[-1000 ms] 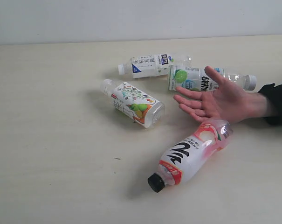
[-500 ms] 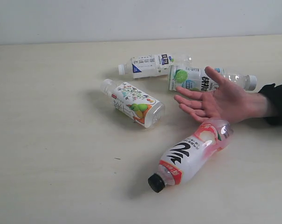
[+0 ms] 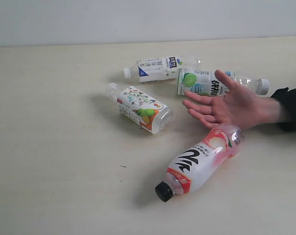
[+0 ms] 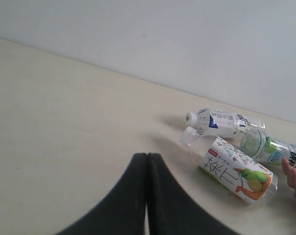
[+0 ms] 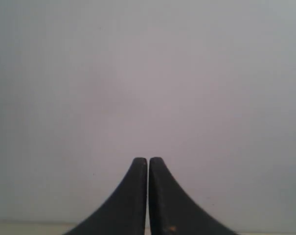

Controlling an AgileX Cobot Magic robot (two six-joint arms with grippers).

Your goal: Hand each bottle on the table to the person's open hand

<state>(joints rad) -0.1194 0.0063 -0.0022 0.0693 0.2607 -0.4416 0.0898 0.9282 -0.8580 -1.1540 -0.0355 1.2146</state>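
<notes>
Left fingers [image 4: 128,196] and right fingers [image 5: 133,196] are pressed together, empty. Four bottles [image 3: 199,163] lie on the surface [image 3: 50,147] around the open hand [image 3: 236,105]. Spread the left fingers wide, then clamp the floral-label bottle [image 3: 140,108], just off the hand's fingertips, across its midsection.

The left half of the surface [image 3: 55,147] is bare and gives a wide approach. 4 bottles and the open hand [image 3: 236,105] crowd the right half.

- **Floral-fruit bottle** [image 3: 140,107]: it lies apart from the rest, with free room along both long sides and at its cap.
- **White-blue bottle** [image 3: 157,68]: its cap end is open, but its base sits tight by the lime bottle [image 3: 199,82]. Whether they touch cannot be told.
- **Lime bottle:** the hand hides part of it and blocks the near side.
- **Black-capped bottle** [image 3: 199,164]: its base lies just beside the hand, while its cap end and long sides are open.

Bare surface lies between the left end effector [image 4: 147,161] and the floral-fruit bottle.
</notes>
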